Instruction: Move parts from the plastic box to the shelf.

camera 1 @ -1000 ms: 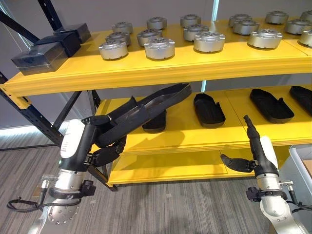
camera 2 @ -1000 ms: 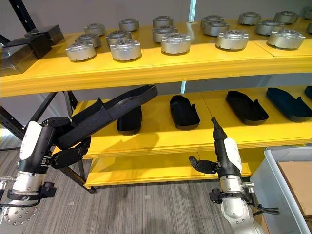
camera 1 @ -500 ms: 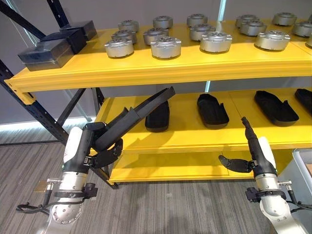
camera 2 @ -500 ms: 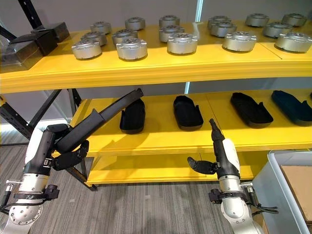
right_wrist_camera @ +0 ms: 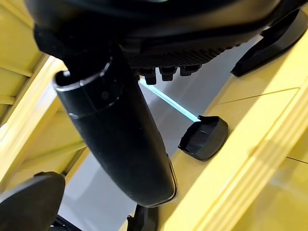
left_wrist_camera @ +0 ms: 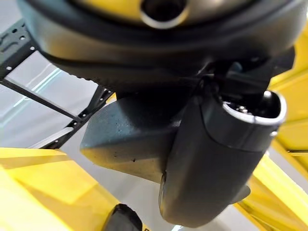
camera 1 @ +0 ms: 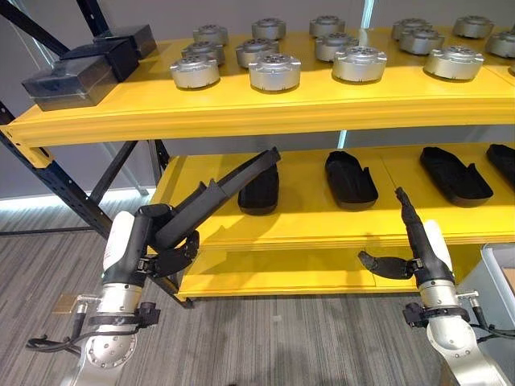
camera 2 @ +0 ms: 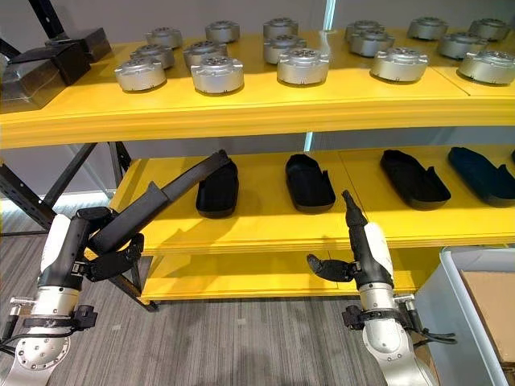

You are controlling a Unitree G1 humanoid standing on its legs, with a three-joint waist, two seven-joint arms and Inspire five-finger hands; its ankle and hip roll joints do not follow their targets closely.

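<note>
Yellow shelving on dark blue uprights stands over a grey plank floor. Top shelf (camera 1: 265, 108) carries round silver metal parts (camera 1: 274, 71) in rows and three dark boxes (camera 1: 68, 79) at its left end. Middle shelf (camera 1: 322, 221) carries black elongated tray-like parts (camera 1: 350, 178), well apart, each lying front to back.

Left hand (camera 1: 169, 241) is curled round one end of a long black part (camera 1: 233, 186): thumb under, fingers over. The part rises up and to the right from the hand; its far tip is over the middle shelf, just beside or touching the leftmost black part already there (camera 1: 259, 191); contact cannot be told. In the left wrist view the part's dark underside (left_wrist_camera: 130, 139) lies against the palm.

Right hand (camera 1: 406, 245) is empty, fingers straight and pointing up, thumb out to the side, in front of the middle shelf's edge. Corner of the grey plastic box (camera 2: 475, 310) sits at lower right, with brown card inside.

Judgement: placing step under way. The held part's long axis runs diagonally to the shelf, whereas the placed parts lie front to back, so it likely needs turning to line up beside the leftmost one. The left hand is the nearer one
</note>
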